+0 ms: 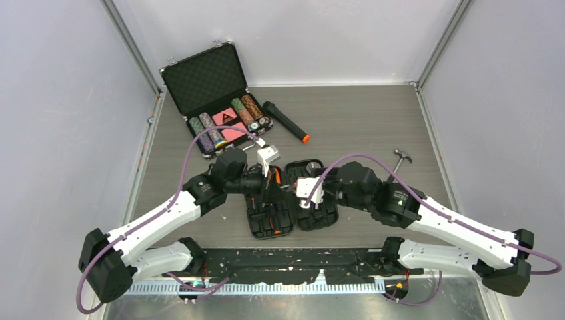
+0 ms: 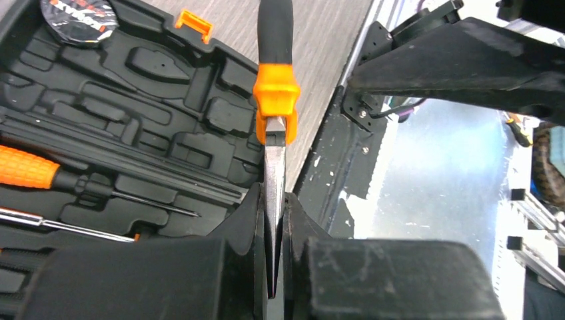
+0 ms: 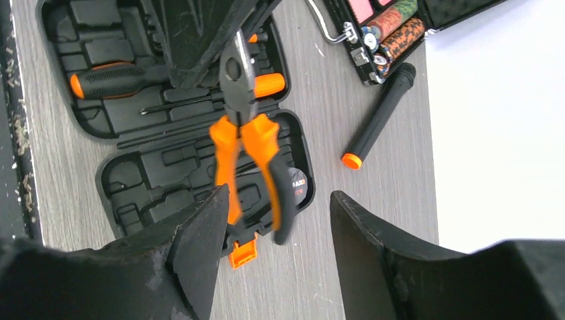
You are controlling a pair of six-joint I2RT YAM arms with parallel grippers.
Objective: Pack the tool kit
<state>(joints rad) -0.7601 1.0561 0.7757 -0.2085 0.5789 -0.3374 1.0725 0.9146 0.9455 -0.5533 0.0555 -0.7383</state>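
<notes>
Here the left gripper (image 2: 274, 200) is clamped on the metal nose of the pliers (image 3: 250, 143), holding them above the open tool case (image 3: 133, 167), long axis running handles-first into the right gripper (image 3: 276, 207), whose fingers stand apart either side.

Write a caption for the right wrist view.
Left hand holds pliers by the nose above the open tool case; right hand open.

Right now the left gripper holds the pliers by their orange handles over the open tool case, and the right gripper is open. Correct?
The left gripper holds the pliers by their metal nose, not the orange handles, as the left wrist view shows. They do hang over the open tool case, and the right gripper is open.
</notes>
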